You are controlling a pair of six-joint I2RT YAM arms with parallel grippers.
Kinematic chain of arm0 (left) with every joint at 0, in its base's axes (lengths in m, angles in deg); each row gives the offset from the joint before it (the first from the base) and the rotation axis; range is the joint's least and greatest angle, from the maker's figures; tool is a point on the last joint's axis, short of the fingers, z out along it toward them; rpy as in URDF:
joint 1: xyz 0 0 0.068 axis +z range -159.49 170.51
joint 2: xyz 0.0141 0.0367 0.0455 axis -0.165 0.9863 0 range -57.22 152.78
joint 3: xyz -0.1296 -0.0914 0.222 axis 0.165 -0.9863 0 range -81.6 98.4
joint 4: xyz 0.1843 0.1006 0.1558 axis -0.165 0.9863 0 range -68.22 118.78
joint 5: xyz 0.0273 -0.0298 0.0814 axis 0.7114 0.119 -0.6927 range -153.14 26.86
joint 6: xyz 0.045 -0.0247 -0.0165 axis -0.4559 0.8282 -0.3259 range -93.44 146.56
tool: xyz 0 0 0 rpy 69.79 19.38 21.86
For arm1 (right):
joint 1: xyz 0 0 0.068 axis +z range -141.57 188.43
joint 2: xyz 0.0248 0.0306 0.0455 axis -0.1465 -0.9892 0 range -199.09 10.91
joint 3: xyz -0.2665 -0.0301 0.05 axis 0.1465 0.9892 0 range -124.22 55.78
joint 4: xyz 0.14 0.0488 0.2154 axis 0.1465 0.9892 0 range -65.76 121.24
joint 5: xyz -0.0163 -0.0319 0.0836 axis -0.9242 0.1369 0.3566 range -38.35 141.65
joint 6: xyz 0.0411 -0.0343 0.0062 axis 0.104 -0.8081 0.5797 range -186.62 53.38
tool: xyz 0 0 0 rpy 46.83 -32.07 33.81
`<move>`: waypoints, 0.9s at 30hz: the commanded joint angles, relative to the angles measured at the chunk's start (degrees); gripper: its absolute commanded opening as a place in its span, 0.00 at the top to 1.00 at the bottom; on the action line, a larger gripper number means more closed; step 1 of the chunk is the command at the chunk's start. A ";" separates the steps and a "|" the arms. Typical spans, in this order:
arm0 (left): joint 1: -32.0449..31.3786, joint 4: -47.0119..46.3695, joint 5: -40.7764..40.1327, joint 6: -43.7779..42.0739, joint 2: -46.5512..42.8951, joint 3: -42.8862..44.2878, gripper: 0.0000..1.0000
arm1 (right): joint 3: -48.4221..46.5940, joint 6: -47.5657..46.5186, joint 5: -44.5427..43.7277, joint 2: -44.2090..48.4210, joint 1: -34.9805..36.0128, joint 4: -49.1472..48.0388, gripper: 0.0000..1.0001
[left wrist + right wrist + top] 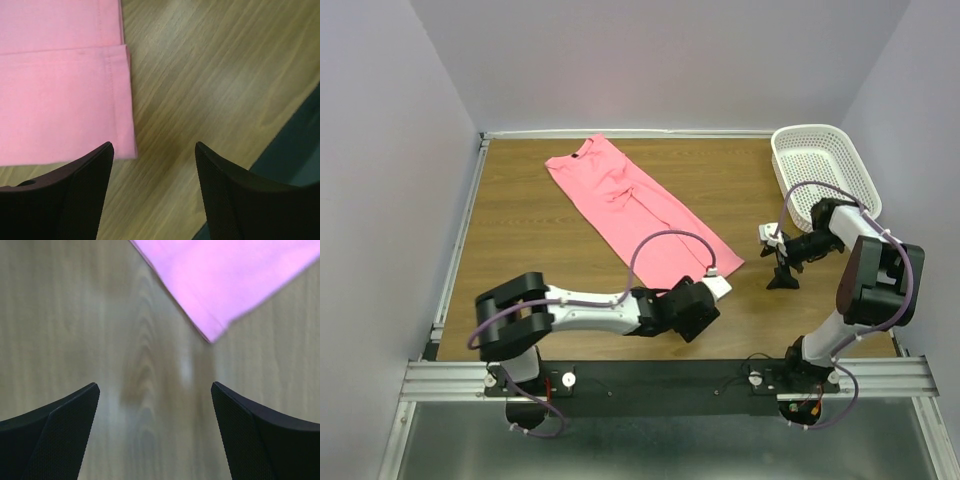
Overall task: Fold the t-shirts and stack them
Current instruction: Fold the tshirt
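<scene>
The plain salmon-pink short-sleeved cloth t-shirt (638,205) is lying on the brown wood-grain table (520,230) well to the left of the white perforated plastic basket (825,170), doubled lengthwise into a long narrow strip; its round neck end is sitting about level with the basket, while its hem end is reaching down toward the arms, nearer to them than the basket is; that shape is suggesting, as I judge it, that the lengthwise folds are done and the crosswise fold is what is left; the left gripper (152,147) is hovering low at the hem corner on the side away from the basket, its jaws standing wide apart with only bare wood between them and nothing in its grasp, one finger just beside the cloth edge; the right gripper (155,386) is pointing down at the table between the hem and the basket, likewise spread wide and gripping nothing, the other hem corner lying just ahead of it; both are probably being stationed at the hem so each can be taking one corner and the edge can be carried up toward the neck together
</scene>
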 commanded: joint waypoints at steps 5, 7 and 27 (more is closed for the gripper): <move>-0.49 6.71 -7.22 0.46 11.10 8.06 0.39 | 0.53 -27.55 6.33 -0.38 -0.19 11.46 0.00; -0.49 8.20 -9.32 1.94 13.21 9.12 0.40 | 0.26 -26.85 6.33 -0.64 -0.19 11.19 0.00; -0.31 15.86 -15.76 4.41 21.74 13.26 0.93 | 5.80 -19.72 1.23 3.05 6.14 1.00 0.01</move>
